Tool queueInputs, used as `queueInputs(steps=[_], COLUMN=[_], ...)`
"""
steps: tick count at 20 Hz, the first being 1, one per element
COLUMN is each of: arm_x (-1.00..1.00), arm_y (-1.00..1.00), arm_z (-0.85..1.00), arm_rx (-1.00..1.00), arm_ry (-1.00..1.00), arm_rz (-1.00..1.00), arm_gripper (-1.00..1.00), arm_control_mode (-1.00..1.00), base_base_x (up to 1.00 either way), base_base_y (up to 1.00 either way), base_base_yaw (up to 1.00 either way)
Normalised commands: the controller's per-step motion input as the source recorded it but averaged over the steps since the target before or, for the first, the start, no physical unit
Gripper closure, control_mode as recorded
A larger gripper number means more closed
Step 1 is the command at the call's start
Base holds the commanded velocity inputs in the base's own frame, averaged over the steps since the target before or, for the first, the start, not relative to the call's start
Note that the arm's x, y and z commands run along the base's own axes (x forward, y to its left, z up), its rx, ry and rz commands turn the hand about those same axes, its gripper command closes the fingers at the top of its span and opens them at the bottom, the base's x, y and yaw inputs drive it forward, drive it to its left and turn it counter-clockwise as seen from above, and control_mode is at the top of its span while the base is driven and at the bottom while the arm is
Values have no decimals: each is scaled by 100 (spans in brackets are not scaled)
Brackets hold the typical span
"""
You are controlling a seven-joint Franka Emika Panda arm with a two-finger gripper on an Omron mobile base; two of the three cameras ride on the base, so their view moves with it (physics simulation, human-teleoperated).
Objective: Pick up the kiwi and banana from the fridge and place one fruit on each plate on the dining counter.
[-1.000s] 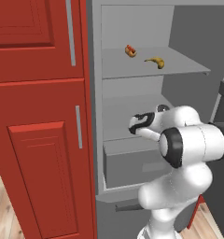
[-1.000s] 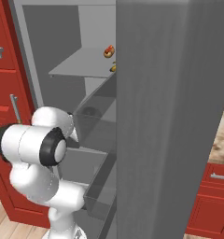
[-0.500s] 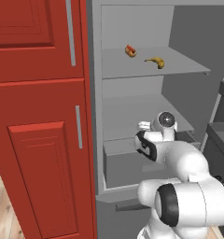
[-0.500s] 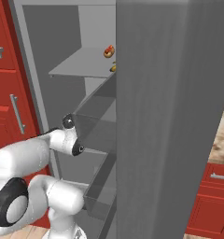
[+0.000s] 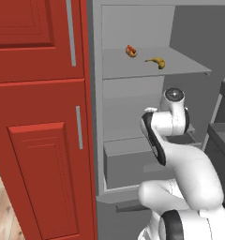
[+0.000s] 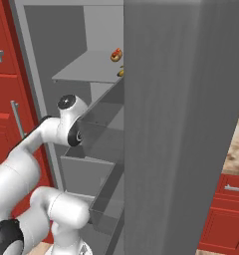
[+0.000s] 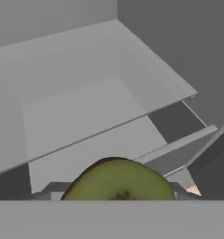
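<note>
A: Setting?

B: Open grey fridge (image 5: pixel 147 70) beside the red cupboards (image 5: pixel 39 117). My arm reaches in below the upper shelf (image 5: pixel 152 68).

A: Where's the fruit?

B: The banana (image 5: pixel 156 62) lies on that shelf, with a red-and-tan food item (image 5: pixel 131 50) at its 10 o'clock, a little apart. In the hand view the kiwi (image 7: pixel 118 181) sits at 6 o'clock, right at my pincer.

A: Pincer state?

B: Fingertips hidden; it looks part-closed around the kiwi, though I can't confirm contact. Grey drawer (image 7: pixel 86 135) beyond it.
</note>
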Motion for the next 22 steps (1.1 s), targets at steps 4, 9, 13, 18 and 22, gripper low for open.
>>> queueInputs(steps=[4, 9, 13, 18, 22], arm_x=[-53, -66, -98, -95, -72], arm_y=[-3, 0, 0, 0, 1], arm_z=[48, 6, 12, 34, 56], arm_rx=[0, 0, 0, 0, 0], arm_ry=[24, 8, -14, -20, -21], arm_rz=[0, 0, 0, 1, 3], arm_gripper=[100, 100, 100, 100, 100], arm_control_mode=[-100, -100, -100, -100, -100], base_base_x=[0, 0, 0, 0, 0], base_base_y=[0, 0, 0, 0, 0], base_base_yaw=[0, 0, 0, 0, 0])
